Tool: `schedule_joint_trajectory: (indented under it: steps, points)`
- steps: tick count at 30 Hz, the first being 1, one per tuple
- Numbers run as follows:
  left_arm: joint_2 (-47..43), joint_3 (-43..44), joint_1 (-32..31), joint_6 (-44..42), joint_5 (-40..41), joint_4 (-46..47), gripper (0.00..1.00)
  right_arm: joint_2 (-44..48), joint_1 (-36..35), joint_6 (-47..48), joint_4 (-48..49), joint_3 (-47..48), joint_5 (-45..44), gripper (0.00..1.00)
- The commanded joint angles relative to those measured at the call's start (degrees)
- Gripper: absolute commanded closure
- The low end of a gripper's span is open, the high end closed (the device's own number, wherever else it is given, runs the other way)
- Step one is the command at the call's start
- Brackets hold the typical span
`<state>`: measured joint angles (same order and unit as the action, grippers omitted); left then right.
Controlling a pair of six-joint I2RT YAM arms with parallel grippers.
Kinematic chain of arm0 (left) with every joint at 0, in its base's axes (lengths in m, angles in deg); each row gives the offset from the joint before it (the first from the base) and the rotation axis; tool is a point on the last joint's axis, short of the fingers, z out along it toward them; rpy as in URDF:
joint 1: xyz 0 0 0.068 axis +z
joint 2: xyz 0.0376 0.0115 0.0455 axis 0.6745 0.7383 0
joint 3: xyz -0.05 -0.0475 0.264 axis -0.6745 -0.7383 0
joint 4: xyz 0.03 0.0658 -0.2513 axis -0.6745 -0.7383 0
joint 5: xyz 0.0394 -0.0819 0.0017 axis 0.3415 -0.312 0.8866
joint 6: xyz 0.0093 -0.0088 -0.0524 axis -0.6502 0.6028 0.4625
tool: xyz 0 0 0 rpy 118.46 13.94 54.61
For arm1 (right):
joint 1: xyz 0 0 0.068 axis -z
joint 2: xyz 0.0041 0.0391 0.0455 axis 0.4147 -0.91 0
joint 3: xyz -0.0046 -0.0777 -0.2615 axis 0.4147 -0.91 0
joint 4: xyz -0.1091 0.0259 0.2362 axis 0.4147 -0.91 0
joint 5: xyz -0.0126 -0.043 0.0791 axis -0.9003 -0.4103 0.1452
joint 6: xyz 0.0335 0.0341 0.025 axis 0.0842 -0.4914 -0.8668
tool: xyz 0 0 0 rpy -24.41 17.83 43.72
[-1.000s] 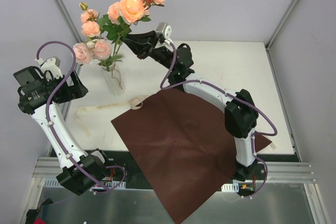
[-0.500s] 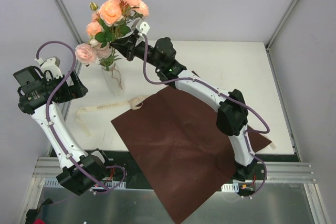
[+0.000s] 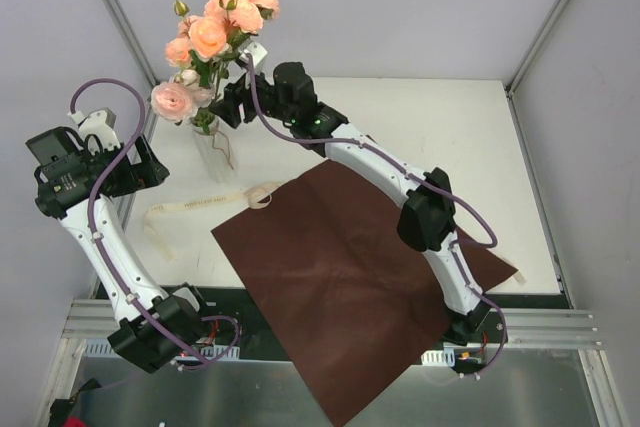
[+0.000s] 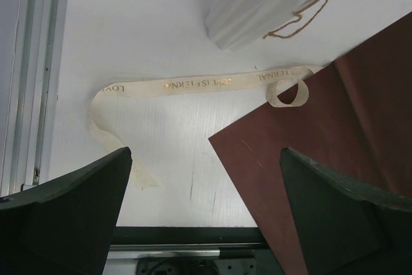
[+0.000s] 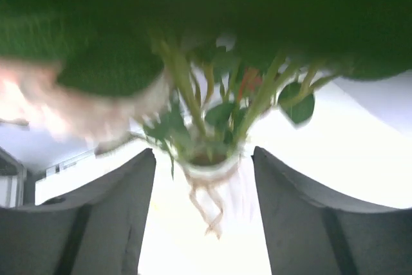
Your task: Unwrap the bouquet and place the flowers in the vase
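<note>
The flowers [image 3: 210, 32], peach and pink roses on green stems [image 5: 257, 101], stand in the whitish vase [image 3: 215, 152] at the back left. The bouquet is undone: its dark red paper [image 3: 350, 277] lies flat and its cream ribbon [image 3: 200, 205] lies loose. My right gripper [image 3: 230, 105] is beside the stems just above the vase rim [image 5: 209, 169]. It is open, and its fingers [image 5: 109, 217] touch nothing. My left gripper [image 3: 150, 169] hangs open over the ribbon [image 4: 193, 85], left of the vase [image 4: 257, 1].
The dark red paper [image 4: 347, 140] covers the table's middle and overhangs the near edge. A twine tie [image 4: 302, 11] hangs from the vase neck. Slanted frame posts [image 3: 110, 7] stand at the back corners, and a metal rail [image 3: 540, 327] runs along the front.
My right arm came down and lowered the flower stems into the vase. Its jaws, shut on the stems before, now stand apart. The left arm has not moved.
</note>
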<state>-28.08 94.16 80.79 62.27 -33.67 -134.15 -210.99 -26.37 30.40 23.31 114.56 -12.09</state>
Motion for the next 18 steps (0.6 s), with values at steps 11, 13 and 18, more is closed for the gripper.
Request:
schedule_joint_trajectory:
  steps: [11,13,18]
  points:
    - [-1.9,-0.8,0.5,1.1,-3.1,0.9,0.01,23.7,1.2,1.1,-19.7,-25.0,-4.6,0.04]
    - [-2.2,-1.2,0.5,0.9,-3.3,0.9,0.01,27.6,1.8,0.9,-24.6,-28.9,-7.5,0.04]
    - [-5.4,-6.7,0.3,-1.5,-6.0,3.1,0.01,38.0,3.1,1.1,-30.6,-39.0,-13.7,0.04]
